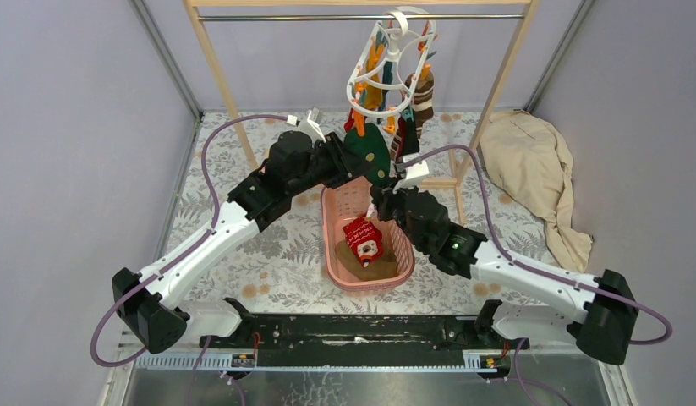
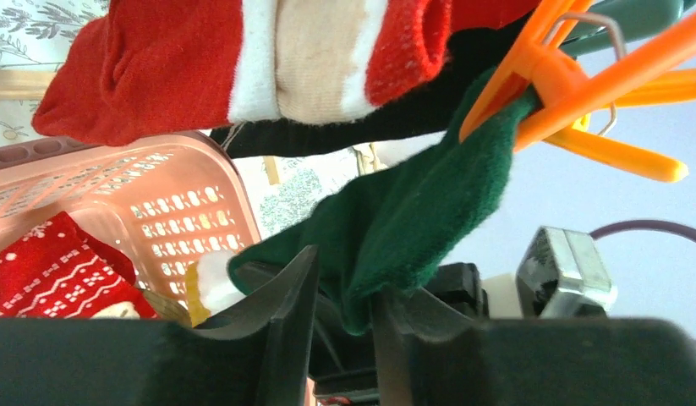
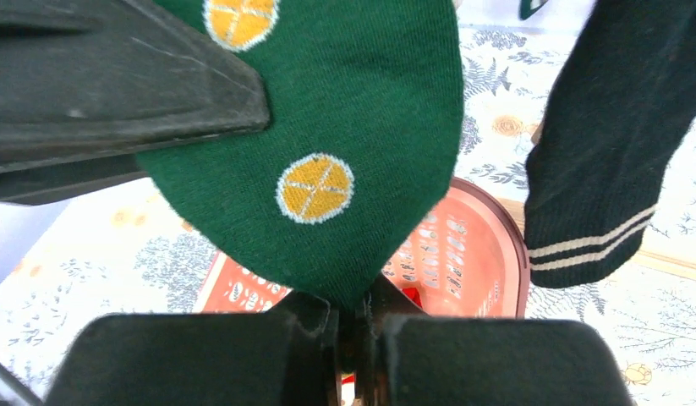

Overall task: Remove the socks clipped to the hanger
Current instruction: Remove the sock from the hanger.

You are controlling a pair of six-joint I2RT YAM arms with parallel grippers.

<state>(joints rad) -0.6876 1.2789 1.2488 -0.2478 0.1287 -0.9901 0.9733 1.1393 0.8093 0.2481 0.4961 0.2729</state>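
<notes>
The white hanger (image 1: 395, 59) hangs from the rack bar with several socks clipped under it. A dark green sock with yellow dots (image 1: 374, 156) hangs from an orange clip (image 2: 564, 85). My left gripper (image 2: 344, 279) is open, and the green sock (image 2: 412, 211) hangs down between its fingers. My right gripper (image 3: 353, 309) is shut on the lower tip of the green sock (image 3: 327, 127), just above the pink basket (image 1: 336, 211). A red-and-white sock (image 2: 200, 68) and a black sock with white stripes (image 3: 606, 152) hang close by.
The pink basket holds a red patterned sock (image 1: 361, 237) and an olive-brown one. The wooden rack (image 1: 217, 68) stands at the back. A beige cloth (image 1: 530, 169) lies at the right. A brown-and-white striped sock (image 1: 422, 93) hangs on the hanger's right side.
</notes>
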